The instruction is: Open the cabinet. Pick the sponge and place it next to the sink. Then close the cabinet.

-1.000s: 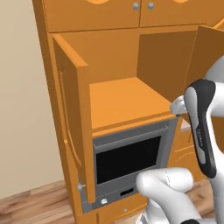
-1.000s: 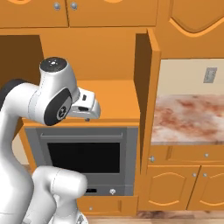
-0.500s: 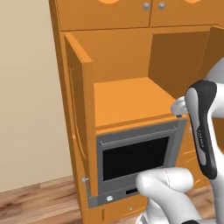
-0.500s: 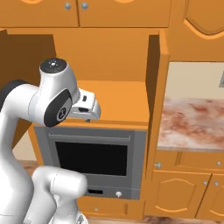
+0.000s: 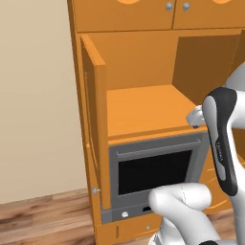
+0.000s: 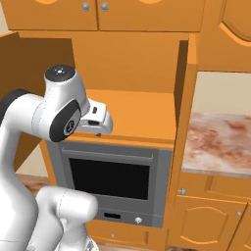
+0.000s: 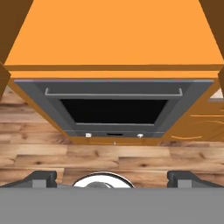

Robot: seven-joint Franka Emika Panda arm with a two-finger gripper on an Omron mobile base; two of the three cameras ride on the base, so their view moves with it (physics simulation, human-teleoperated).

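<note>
The cabinet (image 5: pixel 143 107) stands open, its left door (image 5: pixel 93 119) and right door (image 6: pixel 185 108) both swung out. Its orange shelf (image 6: pixel 142 112) is bare, and the sponge is out of view. My gripper (image 7: pixel 112 177) is open, its two dark fingertips (image 7: pixel 41 177) far apart with nothing between them. It hangs in front of the cabinet, looking down over the shelf's front edge (image 7: pixel 113 68). In the base views the hand (image 6: pixel 97 119) sits level with that edge. The sink is out of view.
A grey oven (image 5: pixel 153 167) is built in right under the shelf. Shorter orange doors with silver knobs (image 6: pixel 95 7) sit above. A marbled counter (image 6: pixel 218 142) lies to the right, with lower orange doors (image 6: pixel 206 220) beneath. A beige wall (image 5: pixel 33 95) and wood floor (image 7: pixel 113 155) lie to the left and below.
The whole scene has shifted to the right in both base views, so the base has turned left. The arm keeps the same pose, with the gripper still open.
</note>
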